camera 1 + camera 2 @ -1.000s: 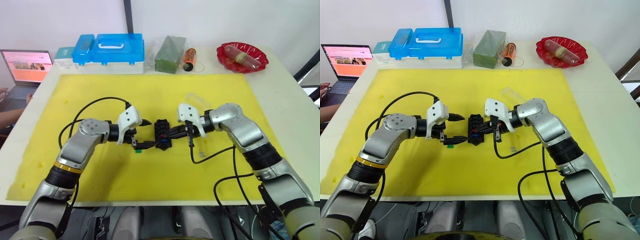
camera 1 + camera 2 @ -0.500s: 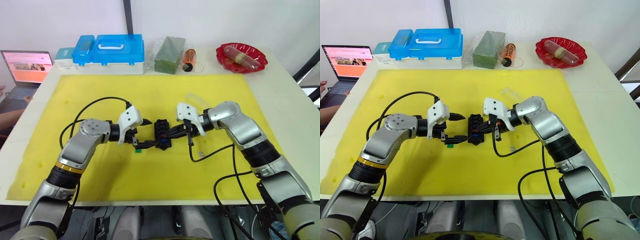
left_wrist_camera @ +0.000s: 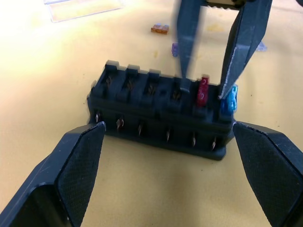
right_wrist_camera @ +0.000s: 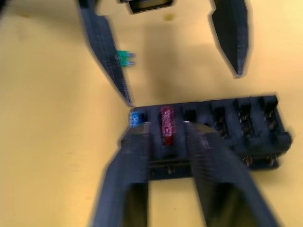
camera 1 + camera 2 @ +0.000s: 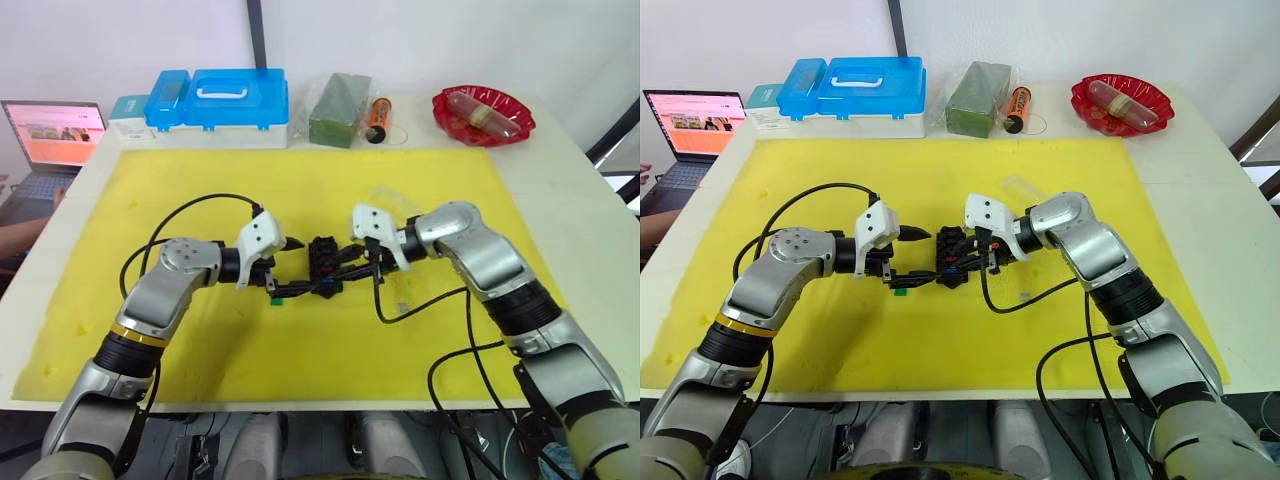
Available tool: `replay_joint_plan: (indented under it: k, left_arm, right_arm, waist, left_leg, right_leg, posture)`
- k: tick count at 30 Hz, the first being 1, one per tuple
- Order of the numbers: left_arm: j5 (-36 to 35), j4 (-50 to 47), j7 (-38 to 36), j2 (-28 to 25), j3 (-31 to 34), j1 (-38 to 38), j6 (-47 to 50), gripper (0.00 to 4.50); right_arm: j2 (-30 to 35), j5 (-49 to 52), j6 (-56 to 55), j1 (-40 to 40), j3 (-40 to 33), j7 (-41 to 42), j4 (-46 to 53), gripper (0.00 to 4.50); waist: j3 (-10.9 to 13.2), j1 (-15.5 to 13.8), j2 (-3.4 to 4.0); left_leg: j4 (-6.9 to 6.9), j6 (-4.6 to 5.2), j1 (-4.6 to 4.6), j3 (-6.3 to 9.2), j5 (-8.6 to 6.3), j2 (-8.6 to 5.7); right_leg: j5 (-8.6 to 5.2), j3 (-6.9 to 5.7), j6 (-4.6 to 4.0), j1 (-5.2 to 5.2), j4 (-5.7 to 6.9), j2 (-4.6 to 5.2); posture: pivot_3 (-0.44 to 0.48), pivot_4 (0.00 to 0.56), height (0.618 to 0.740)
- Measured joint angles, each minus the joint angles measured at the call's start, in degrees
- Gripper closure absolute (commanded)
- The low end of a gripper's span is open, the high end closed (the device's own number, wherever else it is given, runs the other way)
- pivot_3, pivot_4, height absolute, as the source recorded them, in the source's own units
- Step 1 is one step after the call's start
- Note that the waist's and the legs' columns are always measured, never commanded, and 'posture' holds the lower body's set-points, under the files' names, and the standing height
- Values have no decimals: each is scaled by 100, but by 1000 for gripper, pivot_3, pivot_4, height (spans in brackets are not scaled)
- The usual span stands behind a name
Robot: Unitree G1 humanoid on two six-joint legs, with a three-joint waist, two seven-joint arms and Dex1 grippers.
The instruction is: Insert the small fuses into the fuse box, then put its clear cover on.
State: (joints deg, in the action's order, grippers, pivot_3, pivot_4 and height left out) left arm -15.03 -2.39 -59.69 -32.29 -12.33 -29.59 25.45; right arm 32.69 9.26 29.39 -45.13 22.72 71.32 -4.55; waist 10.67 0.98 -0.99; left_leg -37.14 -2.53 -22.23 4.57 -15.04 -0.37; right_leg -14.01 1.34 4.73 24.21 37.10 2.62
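**Red fuse under my right fingers**

The fuse box sits mid-mat, red fuse and blue fuse seated in its slots. My right gripper straddles the red one, slightly parted. My left gripper is spread wide beside the box.

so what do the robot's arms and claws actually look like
Both arms are silver-grey metal with rounded joints and black bands; the left forearm also has a gold ring. Each wrist carries a white housing. The left claw and right claw each have two slim black tapered fingers with textured pads. Loose black cables loop beside each arm.
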Motion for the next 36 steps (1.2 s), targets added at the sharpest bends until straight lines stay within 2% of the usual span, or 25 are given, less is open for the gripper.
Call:
replay_joint_plan:
  k: [17,32,35,36]
  left_arm:
    - [58,8,5,57,0,-1,-2,0]
    - [74,10,9,49,1,-50,4,0]
    - [74,10,9,49,1,-59,6,0]
    - [74,10,7,50,1,-60,7,0]
  right_arm:
    - [37,276,777,-141,-164,-1,477,3129]
    - [209,225,600,201,-155,-208,532,3129]
    - [205,432,748,228,-411,-255,582,3129]
    - [205,520,813,232,-523,-275,651,3320]
  waist:
    - [0,-1,0]
    - [0,-1,0]
    - [0,-1,0]
    - [0,-3,0]
  left_leg:
    - [0,0,-3,1,0,0]
    - [0,0,-3,0,0,-1]
    - [1,0,-3,1,0,0]
    - [0,0,-4,1,0,0]
  right_leg:
    - [0,0,0,2,-1,1]
    - [0,0,0,2,-1,1]
    - [0,0,0,3,-1,0]
    - [0,0,0,3,-1,0]
  posture:
    - [0,150,740]
    - [0,150,740]
    - [0,150,740]
    - [0,150,740]
